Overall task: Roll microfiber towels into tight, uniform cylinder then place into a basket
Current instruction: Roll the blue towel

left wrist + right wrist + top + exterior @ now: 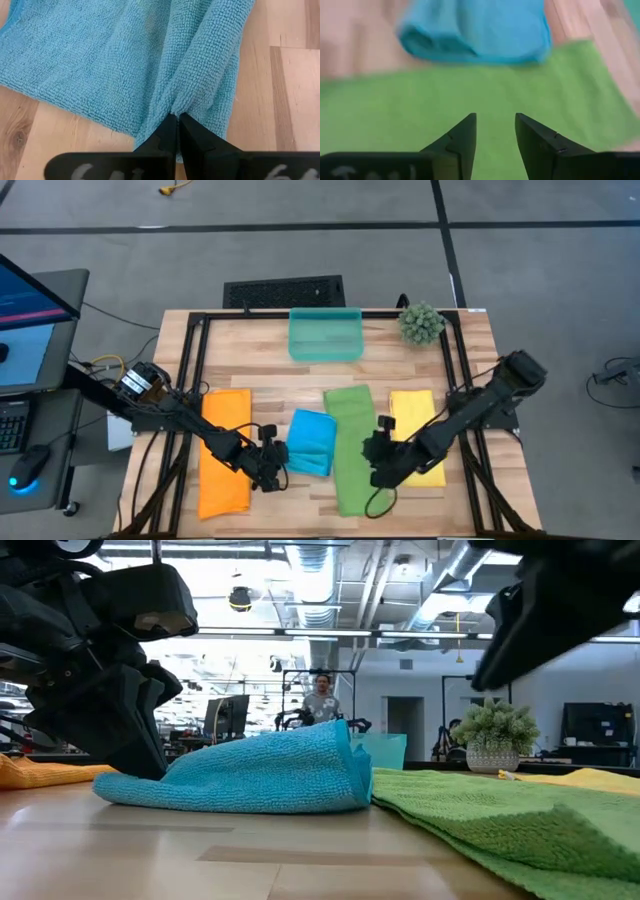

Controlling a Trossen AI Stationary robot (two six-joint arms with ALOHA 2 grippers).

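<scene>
Wooden table inside a black frame: a bare strip of wood runs across between the basket at the far edge and the row of four towels; little open wood shows between the towels themselves. Orange towel: flat, long, on the left side, apart from the rest. Blue towel: middle of the row, partly folded over into a loose lump with a raised fold, its right edge just beside the green one. Green towel: flat, long, slightly skewed. Yellow towel: flat, right side, partly under the right arm. Left gripper: fingers pressed together, pinching a ridge of the blue towel at its left near corner. Right gripper: fingers spread, holding nothing, low over the green towel. Basket: translucent teal, far edge, nothing inside. Spiky green plant ball: just right of the basket.
</scene>
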